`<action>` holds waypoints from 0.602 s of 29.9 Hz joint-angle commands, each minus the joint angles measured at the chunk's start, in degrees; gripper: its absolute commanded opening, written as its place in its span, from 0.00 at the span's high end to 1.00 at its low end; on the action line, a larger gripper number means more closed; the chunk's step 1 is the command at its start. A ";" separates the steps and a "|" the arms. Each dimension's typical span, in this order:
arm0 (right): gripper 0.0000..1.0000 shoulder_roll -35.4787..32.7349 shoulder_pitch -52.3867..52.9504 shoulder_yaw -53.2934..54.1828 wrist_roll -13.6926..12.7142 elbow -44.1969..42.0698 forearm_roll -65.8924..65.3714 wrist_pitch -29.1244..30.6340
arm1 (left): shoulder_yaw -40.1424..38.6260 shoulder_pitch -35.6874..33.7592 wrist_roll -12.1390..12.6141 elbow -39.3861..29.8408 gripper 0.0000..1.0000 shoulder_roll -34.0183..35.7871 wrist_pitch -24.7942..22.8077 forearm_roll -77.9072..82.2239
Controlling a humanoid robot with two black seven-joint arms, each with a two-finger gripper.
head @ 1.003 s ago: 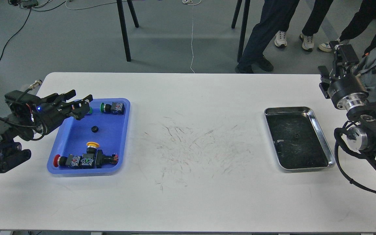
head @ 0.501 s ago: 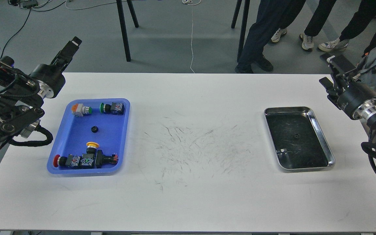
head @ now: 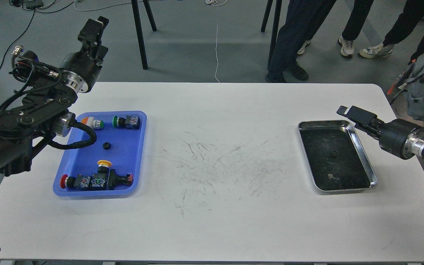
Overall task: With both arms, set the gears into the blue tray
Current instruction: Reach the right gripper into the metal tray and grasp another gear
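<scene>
The blue tray (head: 81, 162) lies at the table's left. One black gear (head: 106, 145) rests on its floor near the middle. A small gear (head: 332, 154) lies in the steel tray (head: 363, 156) at the right. My left gripper (head: 95, 27) is raised high beyond the table's far left edge, pointing away, and its fingers cannot be told apart. My right gripper (head: 355, 115) reaches in low over the steel tray's far right corner. It is seen edge-on, so I cannot tell whether it is open or shut.
Several coloured push-button switches (head: 98, 180) sit in the blue tray along its far and near sides. My left forearm (head: 31, 121) hangs over the tray's left rim. People's legs (head: 289, 40) and black stand legs (head: 140, 36) are behind the table.
My left gripper has lifted off the blue tray and swung up and back. My right gripper has dropped from high at the right down to the steel tray's far corner.
</scene>
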 commanded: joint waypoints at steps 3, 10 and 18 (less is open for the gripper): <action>0.04 -0.03 3.97 -3.39 0.02 -0.01 -12.35 2.10 | -2.31 0.04 0.00 0.05 0.00 -1.51 -1.16 -1.22; 0.04 -0.03 5.90 -3.48 0.19 -0.62 -22.03 5.79 | -6.27 0.21 0.00 1.02 0.00 -3.53 -1.69 -3.42; 0.04 0.50 6.79 -3.39 0.46 -2.46 -28.70 7.90 | -6.36 0.04 0.40 1.02 0.00 -5.73 -3.35 -5.61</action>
